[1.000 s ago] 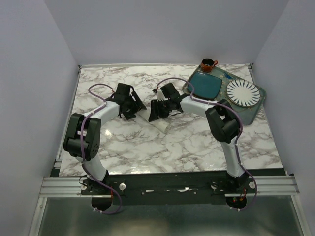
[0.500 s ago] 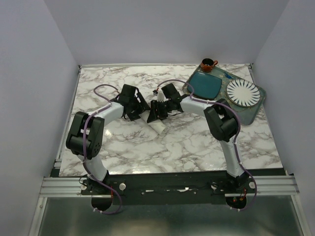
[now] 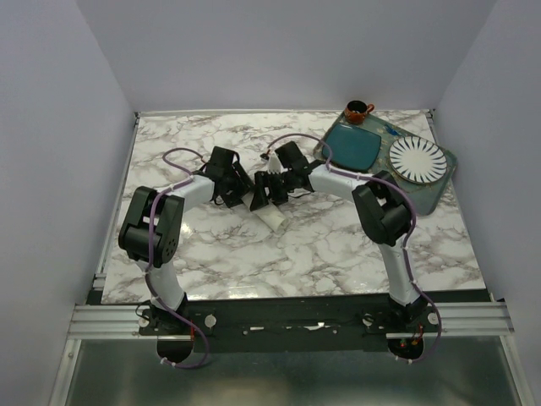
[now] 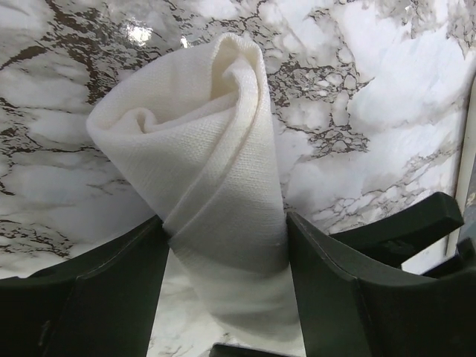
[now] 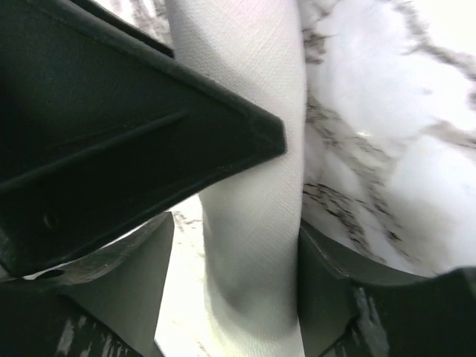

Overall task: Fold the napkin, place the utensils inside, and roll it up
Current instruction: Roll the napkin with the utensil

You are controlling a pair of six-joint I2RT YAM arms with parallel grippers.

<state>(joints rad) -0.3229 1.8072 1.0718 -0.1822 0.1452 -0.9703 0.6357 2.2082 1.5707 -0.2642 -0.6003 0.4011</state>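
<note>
Since the napkin (image 3: 270, 215) already lies as a tight roll on the marble table (image 3: 338, 245), folding and rolling look done, and what's left is prob. just securing or tidying it. The roll sits mid-table btw the two arms. Its long axis runs diagonally: the far-left end is up among the fingers, the other end points toward the near edge and a bit right. The left gripper (image 4: 223, 234) is clamped across the roll, both pads on cloth, w/ the roll pointing straight out ahead of it. The right gripper (image 5: 234, 245) straddles the same roll w/ jaws apart: one pad is on the cloth, and a strip of table shows at the other. Both work the same end, so neither is nearer, and any further turn must go across that axis. The spoon isn't visible, so whether it's inside can't be told.
</note>
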